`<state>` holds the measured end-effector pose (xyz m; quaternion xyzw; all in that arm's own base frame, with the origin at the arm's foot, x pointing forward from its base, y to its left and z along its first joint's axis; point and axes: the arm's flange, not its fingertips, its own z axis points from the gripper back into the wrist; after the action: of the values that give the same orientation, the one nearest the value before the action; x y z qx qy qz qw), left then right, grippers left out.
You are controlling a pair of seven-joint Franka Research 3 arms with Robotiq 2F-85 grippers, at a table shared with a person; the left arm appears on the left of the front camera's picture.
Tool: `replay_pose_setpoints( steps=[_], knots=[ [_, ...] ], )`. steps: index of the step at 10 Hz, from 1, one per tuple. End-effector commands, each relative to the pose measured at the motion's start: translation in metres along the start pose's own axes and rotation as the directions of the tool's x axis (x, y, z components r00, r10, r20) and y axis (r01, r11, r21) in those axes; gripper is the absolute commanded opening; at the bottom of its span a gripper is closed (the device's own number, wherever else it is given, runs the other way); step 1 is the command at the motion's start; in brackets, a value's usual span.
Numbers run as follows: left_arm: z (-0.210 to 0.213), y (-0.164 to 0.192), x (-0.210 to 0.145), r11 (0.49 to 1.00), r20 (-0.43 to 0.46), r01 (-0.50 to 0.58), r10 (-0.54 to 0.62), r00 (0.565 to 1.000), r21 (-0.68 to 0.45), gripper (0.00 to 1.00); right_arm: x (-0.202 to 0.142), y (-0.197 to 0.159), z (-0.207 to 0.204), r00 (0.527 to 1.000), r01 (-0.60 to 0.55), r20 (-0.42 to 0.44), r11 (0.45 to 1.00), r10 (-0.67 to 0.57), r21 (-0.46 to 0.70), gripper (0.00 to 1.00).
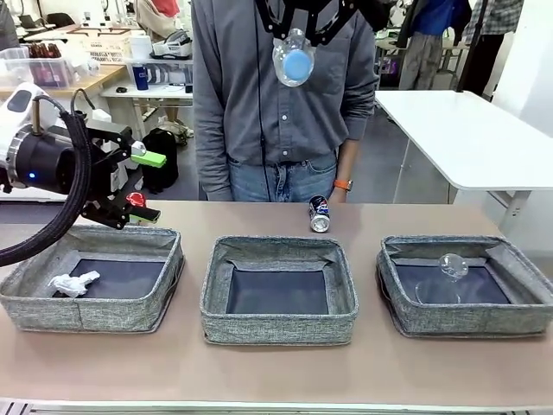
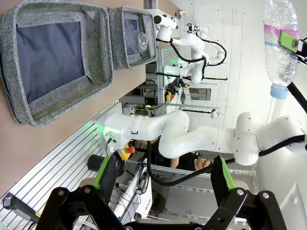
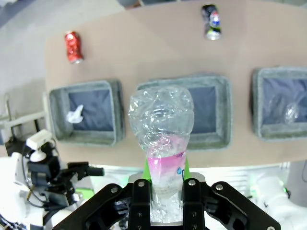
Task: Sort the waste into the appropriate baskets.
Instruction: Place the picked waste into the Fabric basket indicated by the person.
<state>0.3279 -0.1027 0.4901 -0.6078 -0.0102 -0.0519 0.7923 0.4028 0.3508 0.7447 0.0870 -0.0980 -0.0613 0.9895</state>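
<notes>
Gripping the clear bottle (image 3: pixel 160 124) around its pink label, the right gripper (image 3: pixel 165 189) holds it high over the tabletop (image 1: pixel 276 372), cap toward the front camera; the left gripper (image 1: pixel 143 185) hangs open near the left basket (image 1: pixel 86 313); the blue can (image 1: pixel 319 213) lies beyond the middle basket (image 1: pixel 278 324)

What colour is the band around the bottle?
Pink band on the bottle; right wrist view shows best.

Left gripper (image 1: pixel 143 186) fingers spread wide; right gripper (image 3: pixel 165 184) (raised high) fingers clamped.
</notes>
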Motion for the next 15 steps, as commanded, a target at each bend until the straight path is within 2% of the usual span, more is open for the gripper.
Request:
replay_pose_setpoints(
  steps=[1, 15],
  knots=[
    [0.0006, -0.0033, -0.0005, 1.0, 0.003, -0.006, 0.006, 1.0, -0.005, 1.0, -0.002, -0.0026, 0.0006, 1.0, 0.003, 0.003, 1.0, -0.003, -0.005, 0.22],
    [0.0006, -0.0033, -0.0005, 1.0, 0.003, -0.006, 0.006, 1.0, -0.005, 1.0, -0.002, -0.0026, 0.0006, 1.0, 0.003, 0.003, 1.0, -0.003, -0.005, 0.22]
  ],
)
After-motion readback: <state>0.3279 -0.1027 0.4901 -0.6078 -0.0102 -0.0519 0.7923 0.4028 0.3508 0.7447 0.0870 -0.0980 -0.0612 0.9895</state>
